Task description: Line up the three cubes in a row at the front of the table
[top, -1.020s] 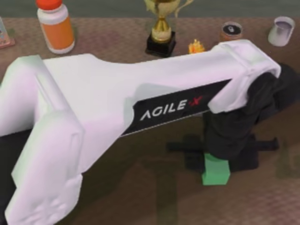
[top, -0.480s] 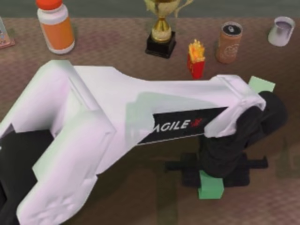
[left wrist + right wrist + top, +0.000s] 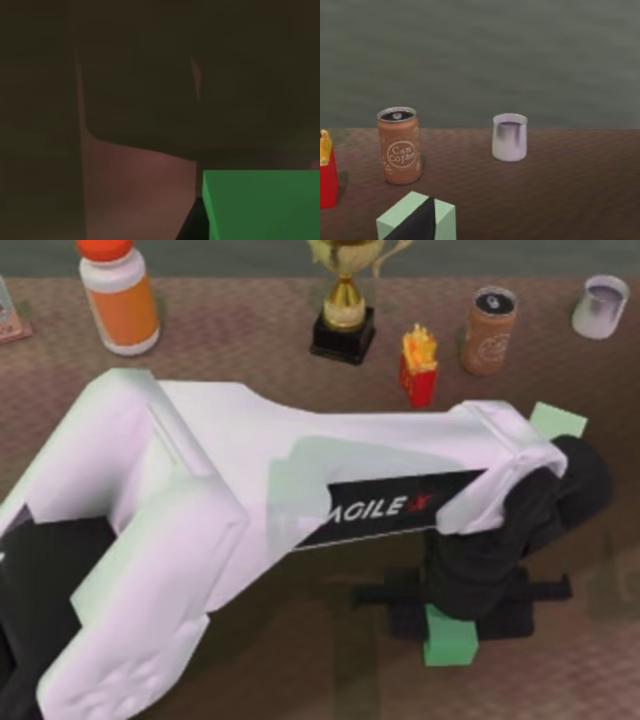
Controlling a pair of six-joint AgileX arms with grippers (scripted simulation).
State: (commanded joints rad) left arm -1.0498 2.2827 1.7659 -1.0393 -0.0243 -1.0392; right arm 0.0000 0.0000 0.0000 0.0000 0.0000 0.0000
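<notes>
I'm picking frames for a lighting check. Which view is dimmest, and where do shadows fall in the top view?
Left wrist view: dark, only a bright-green cube stands out. Top view: evenly lit; the left arm casts a dark shadow on the table beneath it, around the cube. Right wrist view: evenly lit, soft shadows beside the can and cup.

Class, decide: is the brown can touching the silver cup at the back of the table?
Apart. The right wrist view shows bare table between the can and the cup; the top view shows the same gap.
</notes>
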